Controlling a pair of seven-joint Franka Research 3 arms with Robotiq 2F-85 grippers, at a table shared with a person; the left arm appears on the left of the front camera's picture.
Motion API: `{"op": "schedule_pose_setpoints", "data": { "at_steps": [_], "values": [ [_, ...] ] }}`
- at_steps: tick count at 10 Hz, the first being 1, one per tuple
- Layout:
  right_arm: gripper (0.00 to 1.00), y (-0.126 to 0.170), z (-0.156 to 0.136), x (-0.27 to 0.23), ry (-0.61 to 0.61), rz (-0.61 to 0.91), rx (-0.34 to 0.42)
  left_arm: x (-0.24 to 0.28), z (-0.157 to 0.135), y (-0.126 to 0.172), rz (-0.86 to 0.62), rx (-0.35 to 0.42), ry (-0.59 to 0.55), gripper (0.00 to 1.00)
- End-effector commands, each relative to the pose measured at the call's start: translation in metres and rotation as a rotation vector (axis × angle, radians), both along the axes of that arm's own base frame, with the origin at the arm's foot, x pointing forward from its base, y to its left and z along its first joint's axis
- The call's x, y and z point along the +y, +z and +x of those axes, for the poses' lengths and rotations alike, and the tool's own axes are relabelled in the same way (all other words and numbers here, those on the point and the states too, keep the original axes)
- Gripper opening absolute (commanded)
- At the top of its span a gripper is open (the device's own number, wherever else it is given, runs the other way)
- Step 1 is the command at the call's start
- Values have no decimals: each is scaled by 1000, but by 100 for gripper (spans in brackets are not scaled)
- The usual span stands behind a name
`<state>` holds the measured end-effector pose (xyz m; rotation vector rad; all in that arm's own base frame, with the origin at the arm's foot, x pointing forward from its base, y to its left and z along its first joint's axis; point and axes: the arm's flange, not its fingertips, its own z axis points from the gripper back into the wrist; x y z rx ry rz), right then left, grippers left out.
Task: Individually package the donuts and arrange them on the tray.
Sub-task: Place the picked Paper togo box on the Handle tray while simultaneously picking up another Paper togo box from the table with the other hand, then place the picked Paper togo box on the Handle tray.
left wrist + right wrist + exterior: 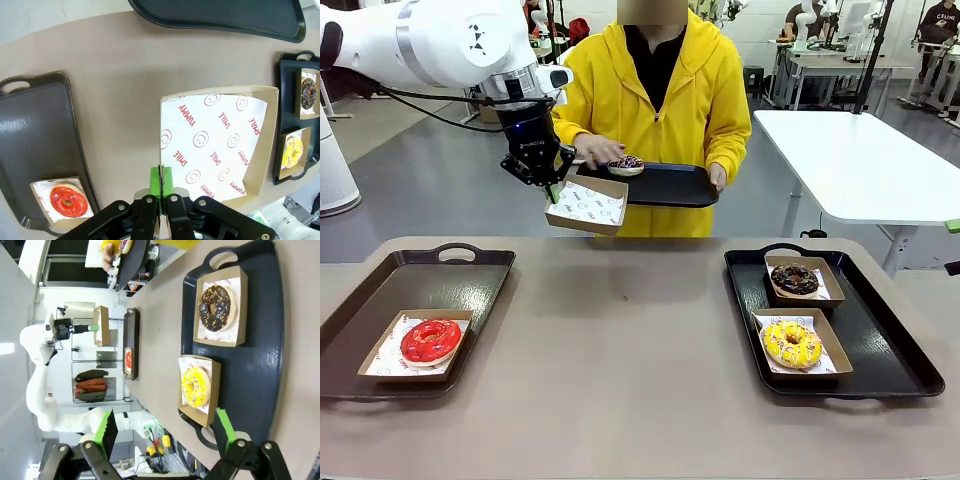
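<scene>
While my left gripper [552,190] pinches the near edge of the empty paper-lined brown cardboard box [587,205], held flat, the dark pale-sprinkled ring donut [626,164] on the person's tray [599,150] sits just beyond its far rim

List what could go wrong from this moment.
1. The left gripper pinches the empty box only by one edge, in mid-air; a dropped-in donut may tip it or pull it loose.
2. The person's hand is by the sprinkled donut, close to the gripper, so contact is possible.
3. The person's tray sits just behind the box and could knock it.
</scene>
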<state>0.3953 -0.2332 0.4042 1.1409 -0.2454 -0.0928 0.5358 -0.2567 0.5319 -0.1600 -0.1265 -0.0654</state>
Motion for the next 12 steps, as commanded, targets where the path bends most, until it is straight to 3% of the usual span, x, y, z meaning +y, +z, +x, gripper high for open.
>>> {"op": "schedule_pose_setpoints", "data": {
  "at_steps": [1, 2, 12],
  "values": [
    [100, 4, 3, -4, -8, 11, -41, 4, -2, 0, -11, 1, -4, 0],
    [100, 0, 0, 0, 0, 0, 0, 4, -2, 0, -11, 1, -4, 0],
    [100, 0, 0, 0, 0, 0, 0, 4, -2, 0, -11, 1, -4, 0]
  ]
}}
